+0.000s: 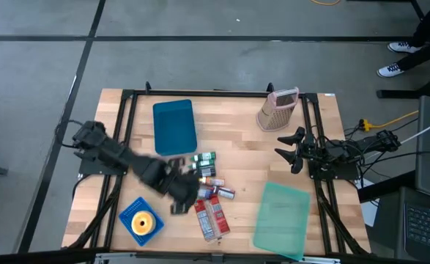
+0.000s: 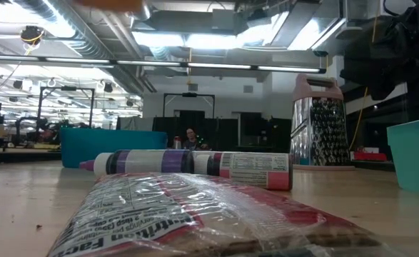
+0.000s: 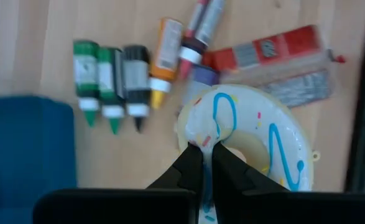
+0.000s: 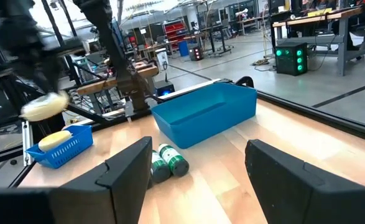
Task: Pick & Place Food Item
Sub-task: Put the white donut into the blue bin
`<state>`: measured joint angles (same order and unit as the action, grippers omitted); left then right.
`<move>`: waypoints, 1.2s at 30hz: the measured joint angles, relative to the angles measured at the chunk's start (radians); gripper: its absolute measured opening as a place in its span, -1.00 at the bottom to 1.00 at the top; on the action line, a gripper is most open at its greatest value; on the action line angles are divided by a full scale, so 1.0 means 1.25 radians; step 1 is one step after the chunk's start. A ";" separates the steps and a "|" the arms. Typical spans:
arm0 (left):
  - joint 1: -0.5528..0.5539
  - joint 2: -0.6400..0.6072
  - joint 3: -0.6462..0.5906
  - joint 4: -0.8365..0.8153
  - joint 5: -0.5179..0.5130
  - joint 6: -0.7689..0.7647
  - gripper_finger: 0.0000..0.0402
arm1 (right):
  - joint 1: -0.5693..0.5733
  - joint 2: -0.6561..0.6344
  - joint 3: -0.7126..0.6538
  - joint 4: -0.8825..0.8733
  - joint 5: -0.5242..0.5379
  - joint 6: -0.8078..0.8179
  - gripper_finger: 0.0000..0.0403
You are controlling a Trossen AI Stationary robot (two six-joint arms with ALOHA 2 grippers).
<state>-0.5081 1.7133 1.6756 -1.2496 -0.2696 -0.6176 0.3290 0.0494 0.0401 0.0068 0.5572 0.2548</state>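
A white-iced donut with blue drizzle hangs above the table, and my left gripper is shut on it. In the high view the blurred left arm stands over the table's near middle and covers the donut. The right wrist view shows the donut as a pale blur in the air above a small blue basket. My right gripper waits open at the table's right side, touching nothing. My left gripper pinches the donut's ring between its two fingers, at one side of the ring next to the hole. The fingers come from above, pointing steeply down. The donut is lifted clear of the table and lies roughly flat below the fingers, icing up.
Below lie several colouring tubes and red packets. The small blue basket with a yellow donut is near left, a blue bin far left, a grater far right, and a green bin near right.
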 joint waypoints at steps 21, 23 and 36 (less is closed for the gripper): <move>-0.455 0.122 -0.011 -0.210 -0.109 -0.922 -0.94 | 0.000 0.000 0.000 0.000 0.009 0.015 0.26; -0.470 0.122 -0.037 -0.196 -0.106 -0.961 -0.94 | 0.000 0.000 0.000 0.000 0.009 0.015 0.26; -0.531 0.114 -0.162 -0.133 -0.038 -1.108 -0.94 | 0.000 0.000 0.000 0.000 0.009 0.012 0.26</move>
<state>-1.1715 1.8557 1.4731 -1.4159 -0.3177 -2.0023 0.3286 0.0494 0.0402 0.0071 0.5690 0.2695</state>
